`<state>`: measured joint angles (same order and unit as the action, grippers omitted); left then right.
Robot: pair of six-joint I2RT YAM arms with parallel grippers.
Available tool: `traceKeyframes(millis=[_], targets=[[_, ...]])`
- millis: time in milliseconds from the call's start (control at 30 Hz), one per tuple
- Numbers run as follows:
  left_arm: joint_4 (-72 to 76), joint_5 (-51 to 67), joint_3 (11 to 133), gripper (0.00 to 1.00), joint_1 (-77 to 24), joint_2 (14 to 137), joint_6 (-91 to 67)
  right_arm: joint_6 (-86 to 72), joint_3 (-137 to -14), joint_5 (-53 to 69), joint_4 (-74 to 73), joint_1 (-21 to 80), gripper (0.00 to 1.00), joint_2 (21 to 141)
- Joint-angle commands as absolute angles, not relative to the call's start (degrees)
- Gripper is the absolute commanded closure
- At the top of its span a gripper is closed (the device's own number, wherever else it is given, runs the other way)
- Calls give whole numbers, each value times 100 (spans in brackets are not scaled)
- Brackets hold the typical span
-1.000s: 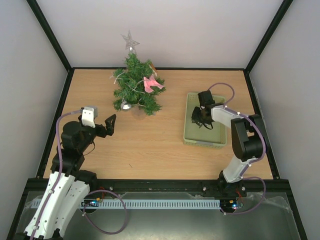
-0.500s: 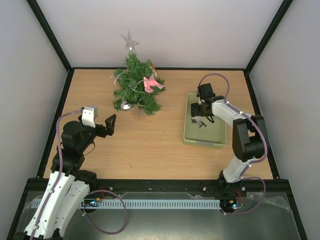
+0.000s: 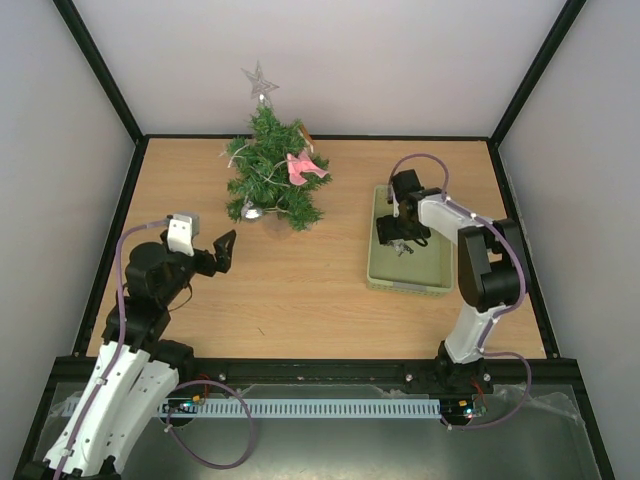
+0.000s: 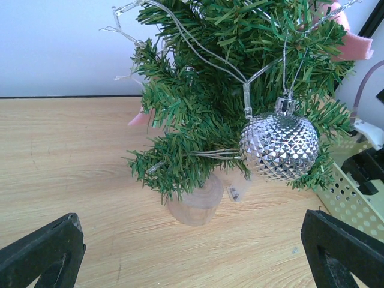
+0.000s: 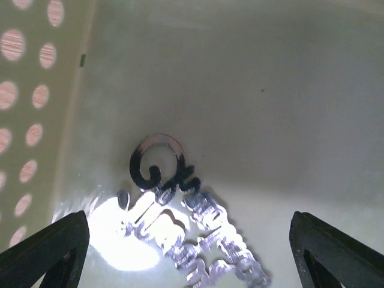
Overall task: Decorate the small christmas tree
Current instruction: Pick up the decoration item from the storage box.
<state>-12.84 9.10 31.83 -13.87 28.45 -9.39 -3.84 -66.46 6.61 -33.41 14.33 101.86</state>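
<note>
One splayed right tool (image 3: 395, 236) inside basket (image 3: 438, 265)

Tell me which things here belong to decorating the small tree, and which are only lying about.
Belongs to the job: small christmas tree, silver ball hanging on it, pink ornament, star on top, glittery silver ornament in the pale green basket, under the open right gripper.
Just there: wooden table, black frame.

Table (image 3: 300, 285) bears small christmas tree (image 3: 270, 180) and basket (image 3: 405, 287).
</note>
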Motion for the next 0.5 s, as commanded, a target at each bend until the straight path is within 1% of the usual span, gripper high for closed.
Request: traceKeyframes(millis=[0,200,367,467], targets=[[-1321,801,3206,0,-1401,2754,-887,-413,-6885,775,-3569,1564,10,10568],[-1334,767,3201,0,-1399,2742,-877,-561,-7033,266,-3490,1565,11,10818],[-1329,763,3199,0,-1399,2691,-878,-674,-7031,353,-3345,1569,24,11020],[-1327,785,3192,0,-1402,2681,-879,-783,-7004,498,-3286,1568,35,11051]])
